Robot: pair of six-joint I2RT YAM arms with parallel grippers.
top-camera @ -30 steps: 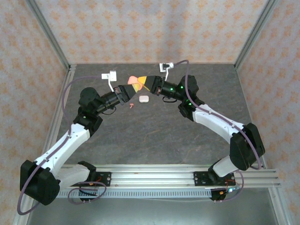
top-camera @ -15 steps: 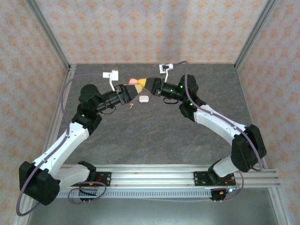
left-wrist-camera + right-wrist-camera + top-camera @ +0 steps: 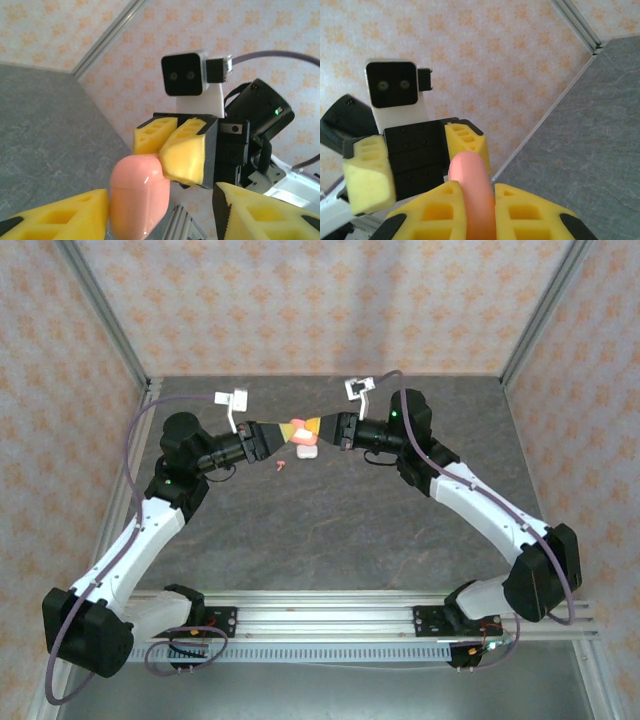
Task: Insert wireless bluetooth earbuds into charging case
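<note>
Seen from above, two white and black robot arms rise from a rail at the bottom of the frame and bend inward, so that they meet head-on just above the centre of a dark grey table (image 3: 330, 530).

The left arm climbs from the lower left, elbows at the left side and stretches its forearm to the right. The left gripper (image 3: 283, 433) has its yellow fingers (image 3: 65, 215) spread apart. In the left wrist view they sit at the two bottom corners, with the pink charging case (image 3: 297, 429) between them. The case lies close against the lower-left finger, and a clear gap separates it from the lower-right one.

The right arm climbs from the lower right, elbows at the upper right and points its forearm to the left. The right gripper (image 3: 312, 427) is clamped on the pink charging case. In the right wrist view its own fingers (image 3: 435, 212) press both sides of the case at the bottom centre.

The closed pink case is held in the air. On the table just below it lies a white charging case (image 3: 307, 451). A tiny pink-red earbud (image 3: 281, 464) lies slightly lower and to the left.
</note>
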